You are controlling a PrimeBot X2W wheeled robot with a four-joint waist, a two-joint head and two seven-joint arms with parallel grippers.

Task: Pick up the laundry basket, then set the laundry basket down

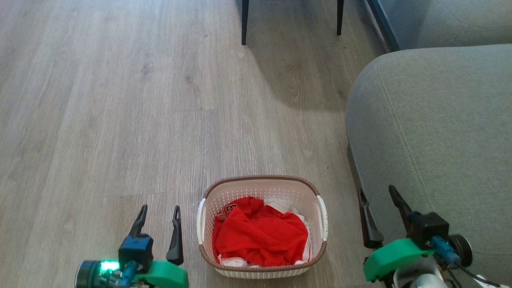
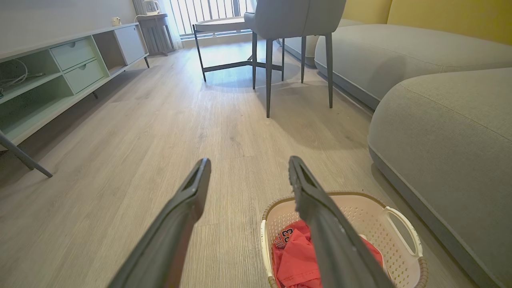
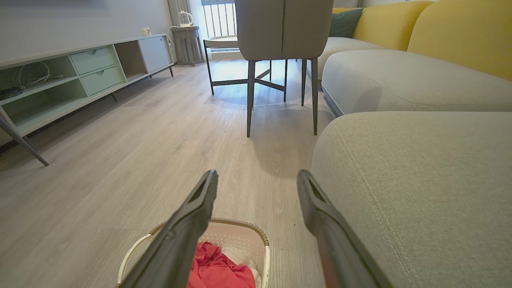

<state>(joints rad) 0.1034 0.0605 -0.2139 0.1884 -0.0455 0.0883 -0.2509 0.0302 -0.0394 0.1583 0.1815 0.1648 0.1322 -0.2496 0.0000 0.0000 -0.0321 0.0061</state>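
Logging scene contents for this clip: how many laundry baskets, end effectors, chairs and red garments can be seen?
laundry basket: 1
end effectors: 2 (left end effector, right end effector, both open)
chair: 1
red garment: 1
Total: 5

right gripper [image 3: 257, 178] is seen with fingers spread, nothing held; laundry basket [image 3: 240, 236] is seated on the wood floor [image 3: 120, 168], partly hidden by one finger, red garment [image 3: 218, 270] inside; grey sofa [image 3: 420, 180] is seen close alongside
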